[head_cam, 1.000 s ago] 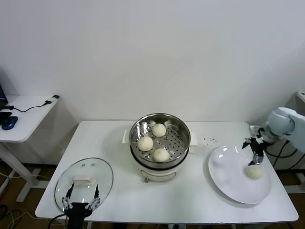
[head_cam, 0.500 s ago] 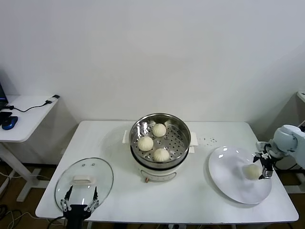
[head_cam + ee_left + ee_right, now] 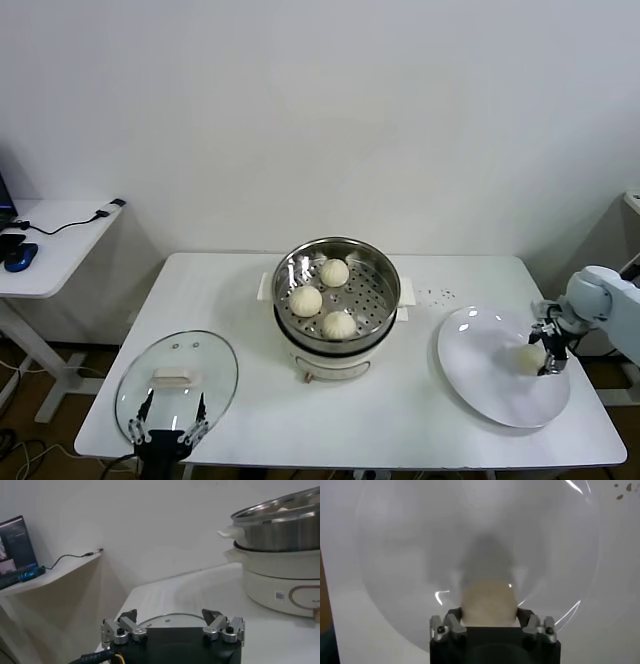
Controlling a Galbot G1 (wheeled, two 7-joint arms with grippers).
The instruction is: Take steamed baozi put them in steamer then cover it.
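Observation:
Three steamed baozi (image 3: 334, 272) lie in the shiny steamer (image 3: 385, 262) on its white cooker base at the table's middle. A fourth baozi (image 3: 531, 357) sits on the white plate (image 3: 490, 385) at the right, and my right gripper (image 3: 545, 355) is shut on it. In the right wrist view this baozi (image 3: 487, 602) fills the gap between the fingers of the right gripper (image 3: 487, 616). The glass cover (image 3: 177, 385) lies flat at the front left. My left gripper (image 3: 168, 418) stands open at its near rim, holding nothing.
The plate (image 3: 395, 555) lies close to the table's right edge. A low side table (image 3: 50, 250) with cables stands off to the left. In the left wrist view the steamer (image 3: 280, 527) rises beyond the cover's rim (image 3: 165, 616).
My right gripper came down beside the plate's baozi, then its fingers closed in on the bun. The left arm has stayed still.

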